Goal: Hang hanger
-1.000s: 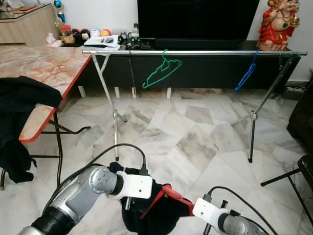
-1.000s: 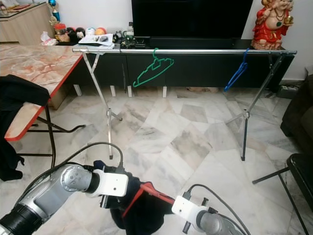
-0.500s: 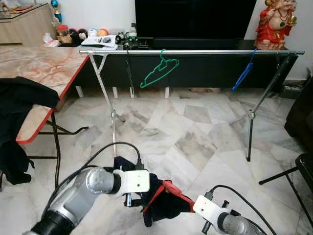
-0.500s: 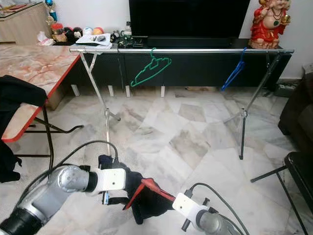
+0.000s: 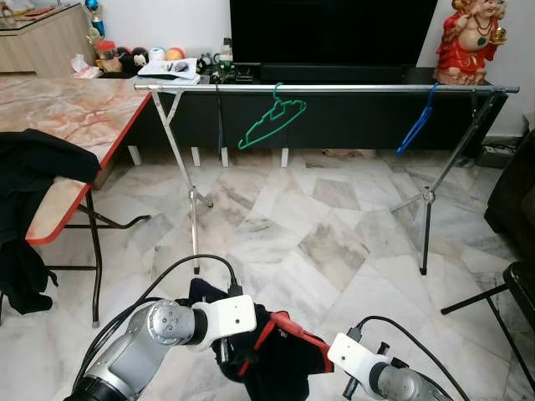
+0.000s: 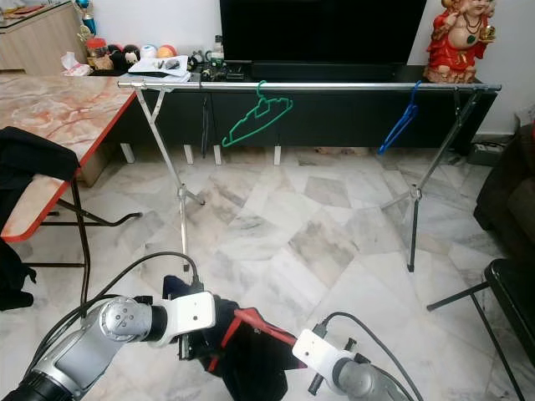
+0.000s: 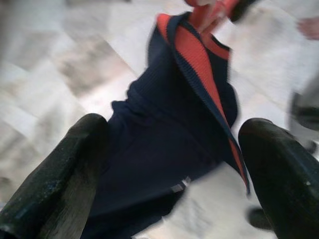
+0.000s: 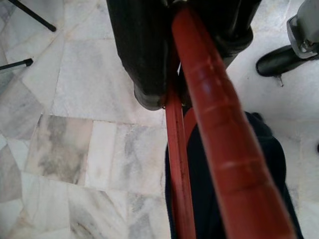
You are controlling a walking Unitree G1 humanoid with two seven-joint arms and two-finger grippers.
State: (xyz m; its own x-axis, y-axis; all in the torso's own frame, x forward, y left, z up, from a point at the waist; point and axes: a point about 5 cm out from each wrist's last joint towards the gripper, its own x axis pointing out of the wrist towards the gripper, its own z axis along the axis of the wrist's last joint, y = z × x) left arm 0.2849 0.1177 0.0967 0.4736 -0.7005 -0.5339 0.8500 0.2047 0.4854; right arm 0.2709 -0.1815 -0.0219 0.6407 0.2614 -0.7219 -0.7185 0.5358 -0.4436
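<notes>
Between right end effector (image 8: pixel 184 74) fingers: red hanger (image 8: pixel 219 149)

No readable text, labels, brands or numbers on anything.

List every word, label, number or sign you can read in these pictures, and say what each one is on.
No text can be read.
The papers on the black TV cabinet behind the silver rail carry print too small to read.
The red hanger, the dark garment on it, the green hanger and the blue hanger show no lettering.
</notes>
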